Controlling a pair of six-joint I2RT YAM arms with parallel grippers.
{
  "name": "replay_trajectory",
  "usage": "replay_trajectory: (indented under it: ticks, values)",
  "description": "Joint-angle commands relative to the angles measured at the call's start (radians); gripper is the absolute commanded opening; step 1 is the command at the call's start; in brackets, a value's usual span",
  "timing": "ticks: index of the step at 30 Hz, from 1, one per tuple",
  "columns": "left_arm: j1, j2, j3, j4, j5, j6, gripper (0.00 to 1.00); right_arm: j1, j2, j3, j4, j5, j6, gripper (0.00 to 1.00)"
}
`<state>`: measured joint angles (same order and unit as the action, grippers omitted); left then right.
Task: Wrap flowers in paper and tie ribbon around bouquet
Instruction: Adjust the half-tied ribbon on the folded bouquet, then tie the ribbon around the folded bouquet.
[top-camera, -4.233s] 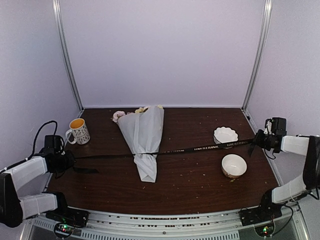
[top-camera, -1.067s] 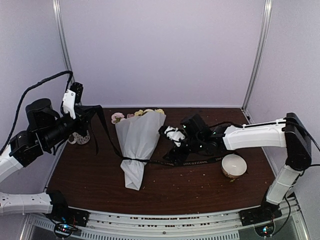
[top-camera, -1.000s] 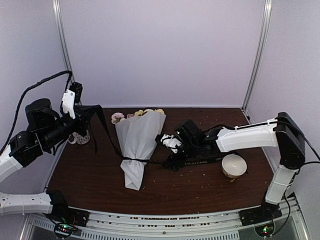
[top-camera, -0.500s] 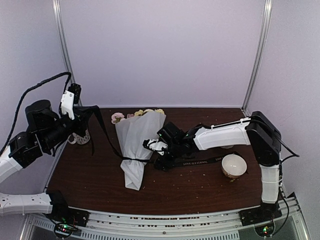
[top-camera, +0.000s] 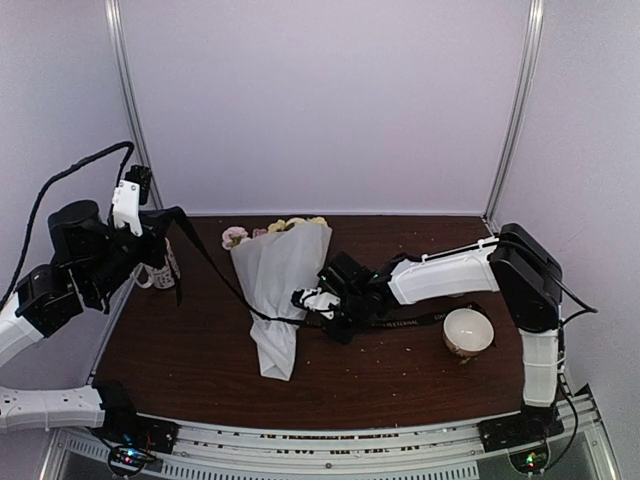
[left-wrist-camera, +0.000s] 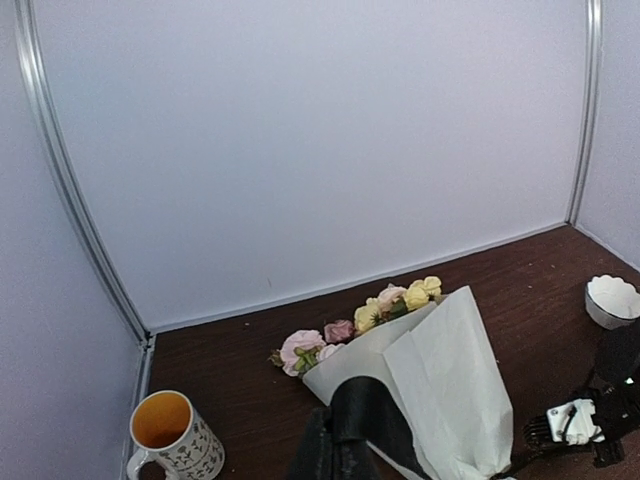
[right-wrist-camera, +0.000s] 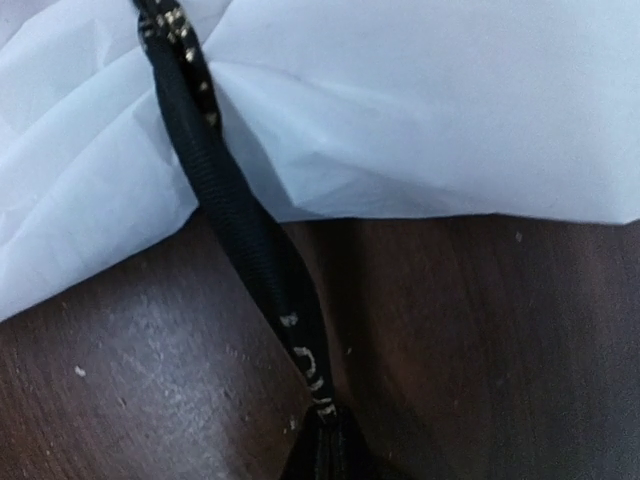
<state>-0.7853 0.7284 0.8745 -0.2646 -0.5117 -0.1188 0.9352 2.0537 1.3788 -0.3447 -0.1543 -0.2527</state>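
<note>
Where it gaped before, right pincer (top-camera: 310, 302) now clamps ribbon (right-wrist-camera: 240, 230) beside bouquet (top-camera: 280, 275); left pincer (top-camera: 160, 216) grips it.

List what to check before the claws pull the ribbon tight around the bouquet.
1. Left claw shut on ribbon: ok.
2. Right claw shut on ribbon, close beside the paper: ok.
3. Ribbon crosses the bouquet at its narrow part: ok.
4. Knot formed: cannot tell.
5. Flowers seated in the paper's wide end: ok.
6. Mug clear of the left claw's path: cannot tell.
</note>
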Motion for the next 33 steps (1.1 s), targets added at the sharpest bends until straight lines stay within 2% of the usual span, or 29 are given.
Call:
replay_trajectory:
  ticks: [1,6,16,22,28,33]
  values:
    - [0.02,-0.014,0.027,-0.055,-0.251,-0.046,0.0,-0.02,-0.096,-0.093,-0.023,0.043,0.06,0.0]
    - [0.071,-0.068,0.021,-0.154,-0.424,-0.11,0.0,-0.059,-0.155,-0.23,-0.021,0.064,0.171,0.0]
    - [0.091,-0.208,-0.035,-0.255,-0.514,-0.218,0.0,-0.113,-0.186,-0.406,0.01,0.048,0.292,0.0]
    - [0.09,-0.208,-0.025,-0.282,-0.53,-0.223,0.0,-0.146,-0.212,-0.464,0.052,0.005,0.322,0.0]
    - [0.09,-0.149,-0.029,-0.227,-0.426,-0.194,0.0,-0.147,-0.24,-0.468,0.049,-0.007,0.315,0.0]
    - [0.092,-0.141,-0.033,-0.213,-0.457,-0.183,0.0,-0.154,-0.239,-0.476,0.051,-0.003,0.335,0.0]
